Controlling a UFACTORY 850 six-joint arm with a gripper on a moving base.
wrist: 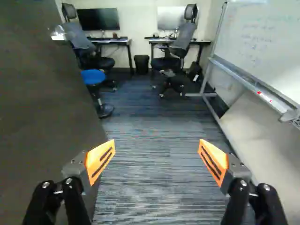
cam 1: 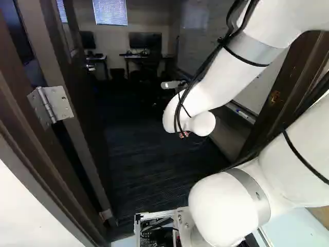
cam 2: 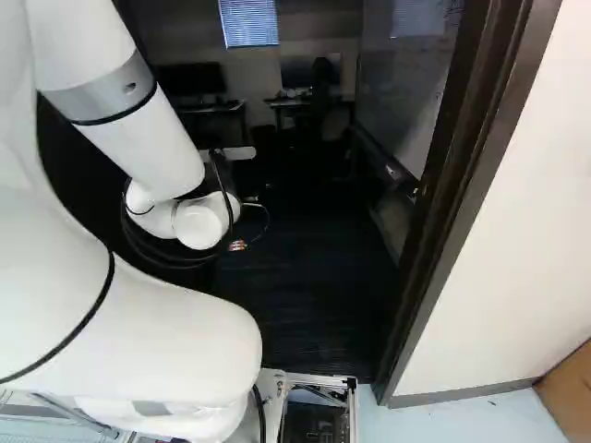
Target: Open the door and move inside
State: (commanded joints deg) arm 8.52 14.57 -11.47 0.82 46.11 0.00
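The dark door point(cam 1: 85, 118) stands swung open inward at the left of the left base view, hung on a metal hinge point(cam 1: 50, 105). In the wrist view the door panel point(wrist: 42, 108) rises close beside one finger, its shiny handle point(wrist: 58, 33) farther ahead; whether finger and panel touch, I cannot tell. My gripper point(cam 2: 238, 245) is mostly hidden by the white wrist in the right base view, only small orange bits showing under it. Seen from the wrist, the gripper point(wrist: 157, 157) has its orange-padded fingers wide apart, nothing between them, carpet beyond.
Door frame posts flank the base, the right one point(cam 2: 452, 203) near a white wall point(cam 2: 499, 249). Inside, a whiteboard point(wrist: 262, 42) on a stand lines one side. Desks, office chairs point(wrist: 180, 44), a blue stool point(wrist: 93, 77) and a bin point(wrist: 141, 64) stand across the carpet point(wrist: 154, 183).
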